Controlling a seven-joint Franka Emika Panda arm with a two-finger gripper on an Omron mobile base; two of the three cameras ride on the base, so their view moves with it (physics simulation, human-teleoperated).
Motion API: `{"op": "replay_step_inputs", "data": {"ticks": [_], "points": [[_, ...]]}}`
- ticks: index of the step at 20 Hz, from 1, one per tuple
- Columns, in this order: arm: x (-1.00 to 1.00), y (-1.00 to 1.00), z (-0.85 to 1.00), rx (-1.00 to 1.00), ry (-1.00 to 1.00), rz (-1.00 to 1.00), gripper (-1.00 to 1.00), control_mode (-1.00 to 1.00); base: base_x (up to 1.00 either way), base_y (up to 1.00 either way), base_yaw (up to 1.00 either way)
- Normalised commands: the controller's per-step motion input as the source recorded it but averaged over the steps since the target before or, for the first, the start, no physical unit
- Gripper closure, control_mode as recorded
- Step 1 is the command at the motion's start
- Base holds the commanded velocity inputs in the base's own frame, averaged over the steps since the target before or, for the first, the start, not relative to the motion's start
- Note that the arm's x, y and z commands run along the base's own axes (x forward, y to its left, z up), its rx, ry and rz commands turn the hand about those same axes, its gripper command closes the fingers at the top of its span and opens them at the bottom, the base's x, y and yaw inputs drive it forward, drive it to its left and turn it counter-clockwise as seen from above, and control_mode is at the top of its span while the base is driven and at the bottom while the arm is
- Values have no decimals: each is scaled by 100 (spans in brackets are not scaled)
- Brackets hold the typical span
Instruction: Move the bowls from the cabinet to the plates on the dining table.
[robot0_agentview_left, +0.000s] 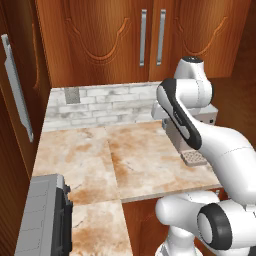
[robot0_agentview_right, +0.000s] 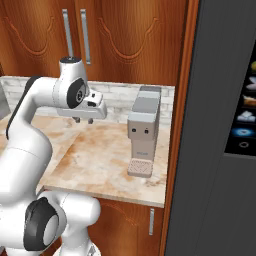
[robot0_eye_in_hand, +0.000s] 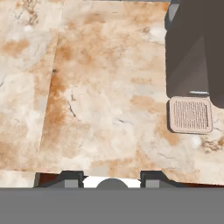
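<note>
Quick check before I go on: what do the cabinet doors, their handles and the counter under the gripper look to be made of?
Cabinet: reddish-brown wood by its look, smooth with carved curved panels. Bar handles: likely brushed metal, silver-grey and matte. Counter: polished stone, probably marble, beige with orange veining and a visible seam. The gripper hangs open above it, holding nothing.

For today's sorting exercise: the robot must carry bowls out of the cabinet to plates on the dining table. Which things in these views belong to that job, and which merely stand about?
Belongs to the job:
- cabinet, doors shut
- gripper, holding nothing

Just standing about:
- coffee machine on the counter
- white brick wall
- grey appliance
- tall dark unit
</note>
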Motion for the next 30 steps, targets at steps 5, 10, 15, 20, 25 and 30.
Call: {"op": "replay_step_inputs", "data": {"ticks": [5,10,15,20,25,30], "points": [[0,0,4,0,-4,0,-100,-100,0,0,0],[-15,0,19,-4,-14,-3,-100,-100,0,0,0],[-5,2,29,-1,-21,-3,-100,-100,0,0,0],[0,3,39,0,-24,0,-100,-100,0,0,0],[0,2,41,-2,-25,0,-100,-100,0,0,0],[0,6,40,-2,-23,0,-100,-100,0,0,0]]}}
